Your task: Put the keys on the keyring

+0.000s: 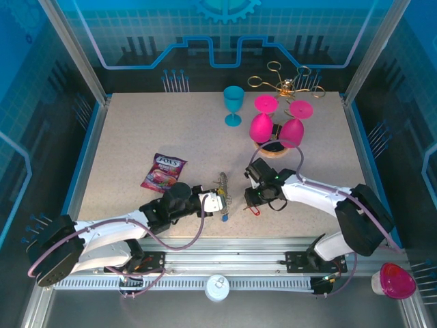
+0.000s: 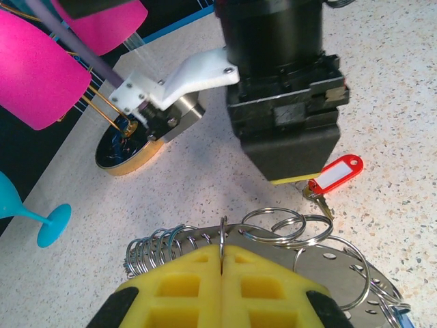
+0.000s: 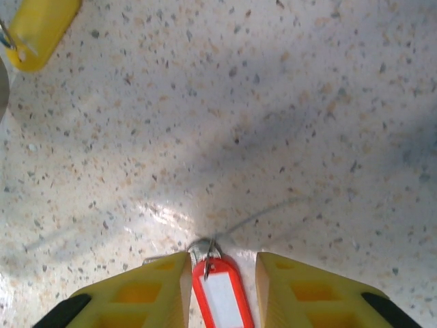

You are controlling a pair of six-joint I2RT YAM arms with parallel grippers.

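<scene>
The right gripper (image 3: 222, 265) is seen with its yellow pads set apart, and nothing is gripped. The red-tagged key (image 3: 221, 295) lies flat on the table (image 1: 171, 130) in the gap between them. The left gripper (image 2: 222, 254) is closed on the edge of the keyring (image 2: 273, 224), a bunch of silver split rings on a punched metal plate, which is held well above the table.

From overhead, the red-tagged key (image 1: 254, 210) is found at 3 o'clock of the keyring (image 1: 222, 186), close by. In the left wrist view its blade lies just beside the nearest ring; whether the two are linked cannot be told. A yellow-tagged key (image 3: 39, 26) is seen at 11 o'clock in the right wrist view.

The step in hand is judged to be the threading of the red-tagged key. For the next move, a firm pinch on the tag would be needed. The key would then have to be carried toward 9 o'clock and lined up finely with a ring's split while the keyring is kept steady.
</scene>
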